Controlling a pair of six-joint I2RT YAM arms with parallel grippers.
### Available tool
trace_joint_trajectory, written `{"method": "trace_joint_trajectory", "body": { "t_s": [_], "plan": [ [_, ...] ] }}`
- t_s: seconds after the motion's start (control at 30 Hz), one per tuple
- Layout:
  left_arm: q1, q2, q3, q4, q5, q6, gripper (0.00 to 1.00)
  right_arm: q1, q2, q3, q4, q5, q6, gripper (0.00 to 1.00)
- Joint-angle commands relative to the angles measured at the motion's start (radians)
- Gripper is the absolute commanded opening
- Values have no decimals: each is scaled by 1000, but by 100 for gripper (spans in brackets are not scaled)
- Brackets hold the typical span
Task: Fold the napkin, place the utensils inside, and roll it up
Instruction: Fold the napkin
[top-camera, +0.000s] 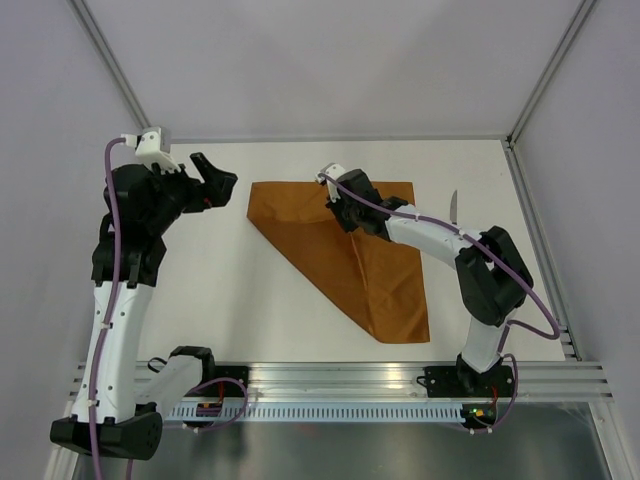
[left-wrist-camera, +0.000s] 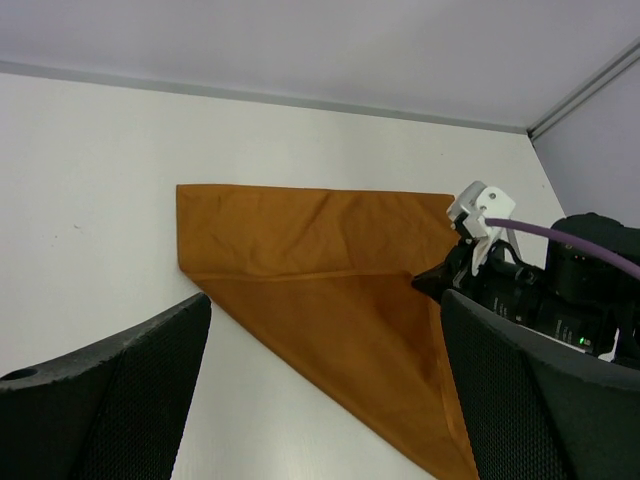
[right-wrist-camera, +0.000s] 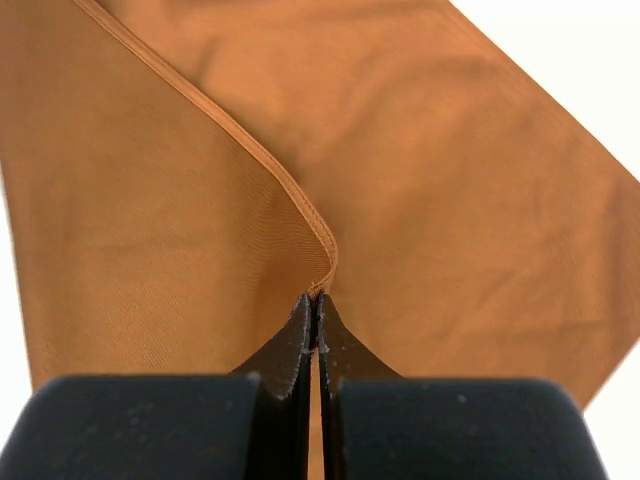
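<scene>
The rust-orange napkin lies on the white table, partly folded over on a diagonal into a rough triangle. My right gripper is shut on the hemmed edge of the napkin, pinching it at the fingertips and holding that flap slightly raised over the lower layer. My left gripper hovers open to the left of the cloth, holding nothing. In the left wrist view its wide-apart fingers frame the napkin, and the right gripper shows at the cloth's right side. The knife lies right of the napkin.
An aluminium rail carrying both arm bases runs along the near edge. Grey enclosure walls close off the back and sides. The right arm's forearm reaches across the napkin's upper right part.
</scene>
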Motion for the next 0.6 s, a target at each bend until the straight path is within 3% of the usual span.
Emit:
{"method": "trace_joint_trajectory", "body": {
  "t_s": [0.0,0.57],
  "plan": [
    [5,-4,-13,39,40,-32,100,-50,-27,-10,22,16,-29,0],
    [5,13,-27,56,52,-41,100,-249,36,-13,78,4,-52,0]
  ]
}}
